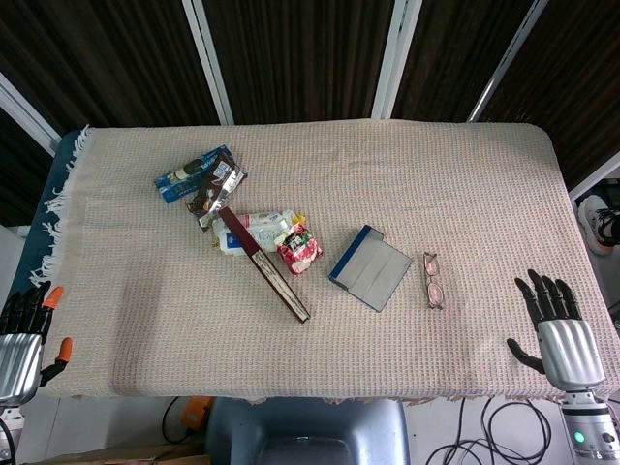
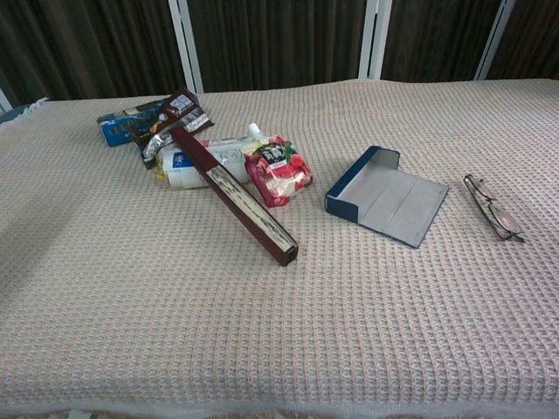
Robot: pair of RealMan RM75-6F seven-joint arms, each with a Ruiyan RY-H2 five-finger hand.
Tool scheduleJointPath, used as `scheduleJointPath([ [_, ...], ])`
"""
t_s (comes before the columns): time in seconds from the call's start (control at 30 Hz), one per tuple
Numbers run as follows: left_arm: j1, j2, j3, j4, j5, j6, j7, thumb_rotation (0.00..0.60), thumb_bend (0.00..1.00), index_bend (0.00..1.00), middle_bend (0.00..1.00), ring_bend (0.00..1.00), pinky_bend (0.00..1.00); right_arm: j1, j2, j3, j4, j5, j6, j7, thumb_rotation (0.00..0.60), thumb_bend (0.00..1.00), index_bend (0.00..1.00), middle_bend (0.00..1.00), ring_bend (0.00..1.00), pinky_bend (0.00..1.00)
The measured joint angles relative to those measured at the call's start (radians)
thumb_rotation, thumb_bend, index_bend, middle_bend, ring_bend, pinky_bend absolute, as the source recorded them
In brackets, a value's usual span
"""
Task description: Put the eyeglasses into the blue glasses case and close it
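Since the eyeglasses (image 1: 433,280) look light and fragile, we'd pinch the frame; both hands, right hand (image 1: 557,325) and left hand (image 1: 24,334), hang empty, fingers apart, with the blue glasses case (image 1: 370,268) open just left.

The counter (image 1: 465,174) is covered by a beige waffle-weave cloth (image 1: 194,349). An open blue case (image 1: 369,267) is laid on it. Eyeglasses (image 1: 433,280) are set just right of the case; a long dark box (image 1: 264,263) and snack packets (image 1: 262,232) are found to its left.
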Motion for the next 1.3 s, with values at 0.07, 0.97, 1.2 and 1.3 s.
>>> scheduleJointPath([
  [0.07,0.000,-0.001,0.000,0.000,0.000,-0.001,0.001,0.600,0.42,0.00,0.00,0.00,0.05,0.000,0.000,0.006,0.001,0.003,-0.012,-0.001,0.600,0.34,0.09,0.00,0.00,0.00],
  [0.97,-0.027,-0.005,-0.016,-0.003,-0.028,-0.042,0.010,0.600,0.42,0.00,0.00,0.00,0.05,0.451,-0.063,0.121,0.310,0.016,-0.705,-0.064,0.600,0.59,0.36,0.00,0.00,0.00],
  [1.2,-0.029,-0.004,-0.015,-0.003,-0.026,-0.042,0.007,0.600,0.42,0.00,0.00,0.00,0.05,0.501,-0.106,0.128,0.323,0.078,-0.795,-0.159,0.600,0.59,0.38,0.00,0.00,0.00],
  [1.3,-0.029,-0.004,-0.014,-0.002,-0.025,-0.041,0.006,0.600,0.42,0.00,0.00,0.00,0.05,0.521,-0.132,0.132,0.333,0.116,-0.829,-0.186,0.600,0.59,0.38,0.00,0.00,0.00],
])
